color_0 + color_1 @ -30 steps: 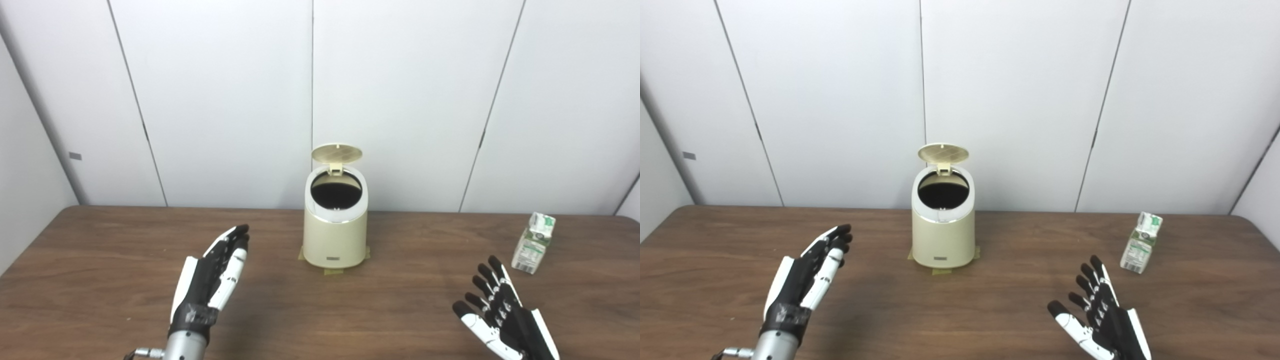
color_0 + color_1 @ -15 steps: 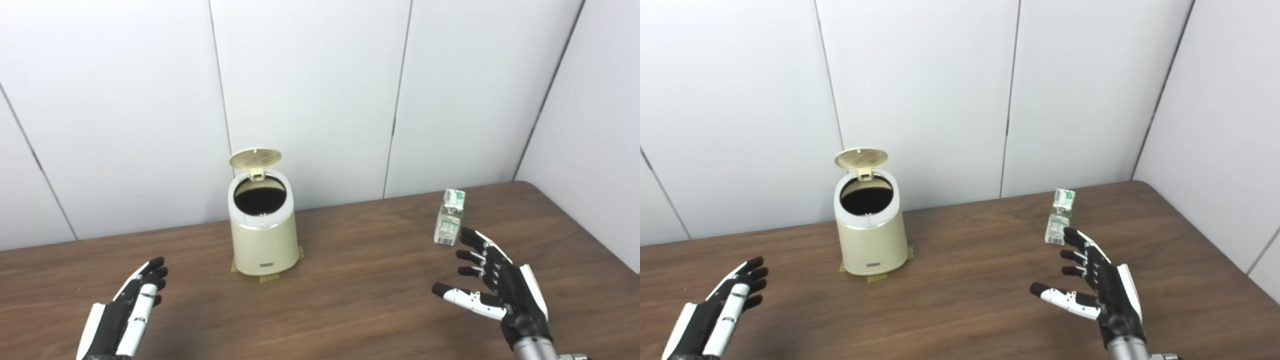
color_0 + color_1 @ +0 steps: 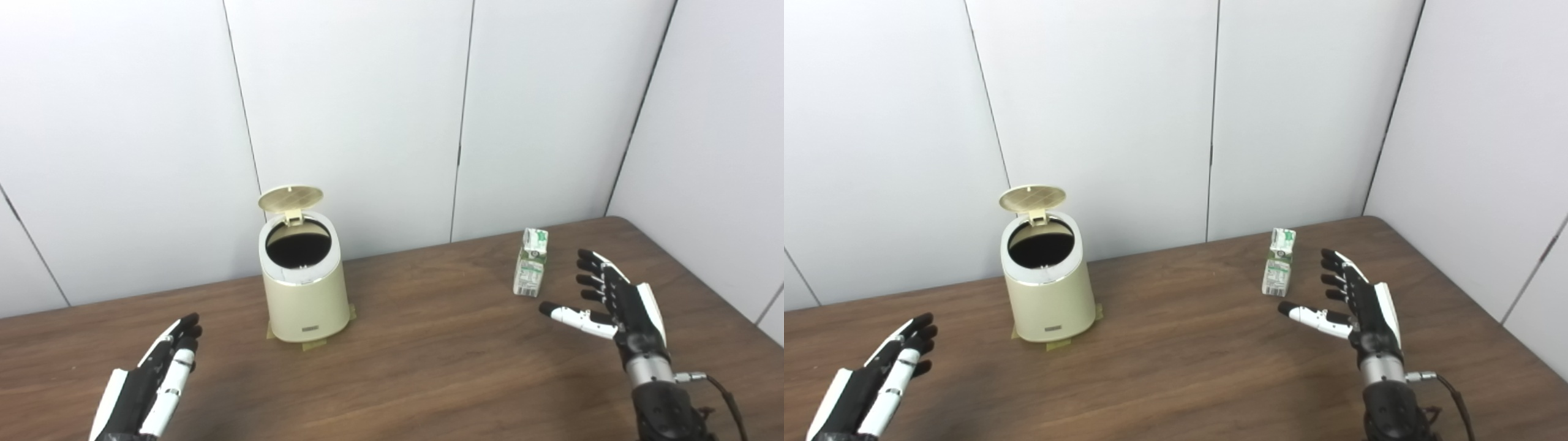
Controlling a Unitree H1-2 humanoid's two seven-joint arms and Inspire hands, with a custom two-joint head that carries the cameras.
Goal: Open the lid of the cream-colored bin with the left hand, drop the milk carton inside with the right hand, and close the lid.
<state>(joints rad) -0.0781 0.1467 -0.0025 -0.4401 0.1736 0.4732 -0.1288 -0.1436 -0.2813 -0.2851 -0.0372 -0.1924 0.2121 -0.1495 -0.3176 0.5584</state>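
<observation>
Green-and-white milk carton (image 3: 530, 271) upright, long axis vertical, right hand (image 3: 612, 299) spread empty beside it, left hand (image 3: 150, 386) open

Showing no legible text anywhere. Bearing green and white print, too small to read: milk carton (image 3: 530, 271). Carrying a small dark plate low on the front, lettering unreadable: cream-colored bin (image 3: 304, 293).

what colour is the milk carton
White with green print, on the milk carton; clearest in the left eye view.
</observation>
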